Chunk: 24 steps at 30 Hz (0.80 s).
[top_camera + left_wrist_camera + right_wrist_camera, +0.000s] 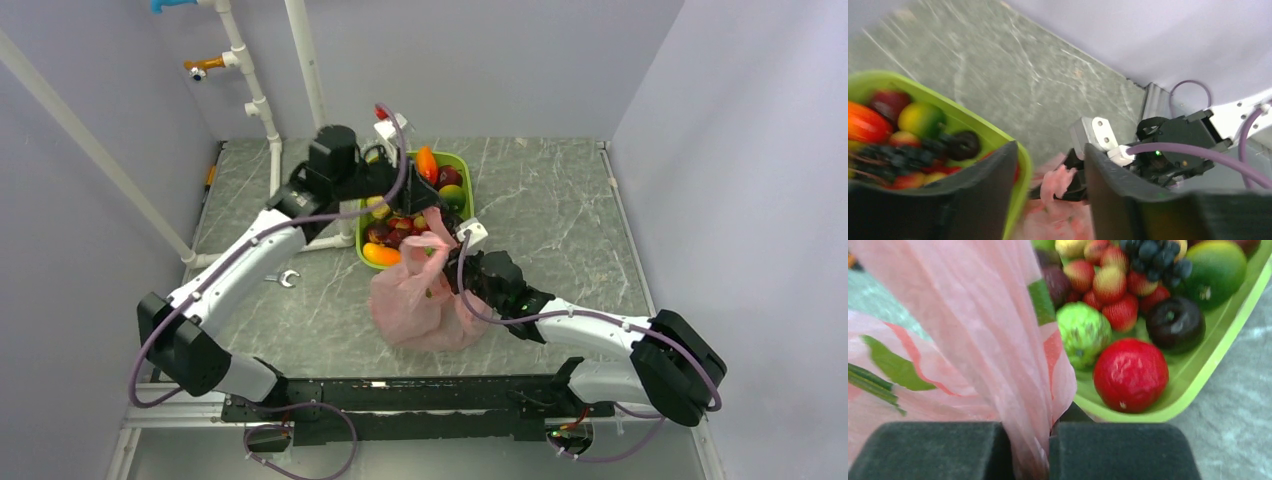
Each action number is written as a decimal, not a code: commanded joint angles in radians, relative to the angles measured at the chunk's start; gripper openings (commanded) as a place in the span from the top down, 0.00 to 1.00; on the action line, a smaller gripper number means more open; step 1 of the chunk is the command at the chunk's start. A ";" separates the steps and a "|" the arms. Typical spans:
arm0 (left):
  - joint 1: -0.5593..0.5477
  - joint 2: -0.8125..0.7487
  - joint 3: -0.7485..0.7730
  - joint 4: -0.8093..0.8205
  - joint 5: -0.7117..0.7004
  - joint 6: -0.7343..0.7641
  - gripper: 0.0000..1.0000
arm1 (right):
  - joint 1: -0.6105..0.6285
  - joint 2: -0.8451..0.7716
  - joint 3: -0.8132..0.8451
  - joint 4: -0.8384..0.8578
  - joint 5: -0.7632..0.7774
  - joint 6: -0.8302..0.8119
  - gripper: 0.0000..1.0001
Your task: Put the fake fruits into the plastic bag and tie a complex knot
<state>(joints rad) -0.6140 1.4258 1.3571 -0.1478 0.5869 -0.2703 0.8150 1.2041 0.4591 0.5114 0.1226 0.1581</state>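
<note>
The pink plastic bag point(415, 305) stands on the table just in front of the lime-green tray point(468, 190), its top gathered into a raised strip point(436, 238). My right gripper point(1030, 440) is shut on that strip of the bag point(998, 340). Whether a knot is in it, I cannot tell. My left gripper point(1049, 150) hovers over the tray's near end, open, with the bag's pink tip point(1060, 182) showing beyond its gap. Fake fruits point(400, 225) fill the tray: a red apple point(1130, 375), a green one point(1083, 332), a dark purple one point(1175, 322), grapes point(1158, 255).
White pipes point(255, 100) rise at the back left, and a pipe foot point(330, 240) lies beside the tray. A small metal wrench point(285, 278) rests on the table left of the bag. Grey walls close in both sides and the back.
</note>
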 commanded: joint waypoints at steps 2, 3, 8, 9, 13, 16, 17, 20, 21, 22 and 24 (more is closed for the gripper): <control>0.123 -0.149 0.197 -0.155 0.233 0.311 0.26 | -0.002 0.002 0.024 -0.165 0.022 0.028 1.00; 0.131 -0.173 0.213 -0.234 0.263 0.404 0.25 | -0.002 0.002 0.030 -0.167 0.020 0.035 1.00; 0.086 -0.255 0.216 -0.569 0.315 0.692 0.23 | -0.002 0.014 0.050 -0.173 0.022 0.043 1.00; 0.048 -0.255 0.216 -0.596 0.272 0.718 0.23 | -0.001 0.015 0.055 -0.172 0.026 0.047 1.00; -0.142 -0.252 0.205 -0.599 0.072 0.846 0.18 | -0.003 0.024 0.075 -0.183 0.002 0.068 1.00; -0.198 -0.210 0.214 -0.589 0.048 0.882 0.03 | -0.002 0.022 0.086 -0.181 -0.021 0.074 1.00; -0.203 -0.199 0.210 -0.574 0.057 0.878 0.01 | -0.002 0.021 0.090 -0.182 -0.024 0.076 1.00; -0.218 -0.171 0.202 -0.519 0.056 0.840 0.01 | -0.001 0.016 0.101 -0.190 -0.021 0.083 1.00; -0.226 -0.163 0.201 -0.499 0.043 0.813 0.01 | -0.001 0.017 0.108 -0.199 -0.010 0.091 1.00; -0.235 -0.156 0.198 -0.473 0.023 0.777 0.01 | -0.002 0.017 0.113 -0.209 0.004 0.098 1.00; -0.257 -0.155 0.179 -0.424 -0.010 0.711 0.04 | -0.001 0.015 0.126 -0.228 0.030 0.110 1.00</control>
<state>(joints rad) -0.8322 1.2861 1.5440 -0.6888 0.6426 0.5285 0.8146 1.2251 0.5278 0.3004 0.1165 0.2321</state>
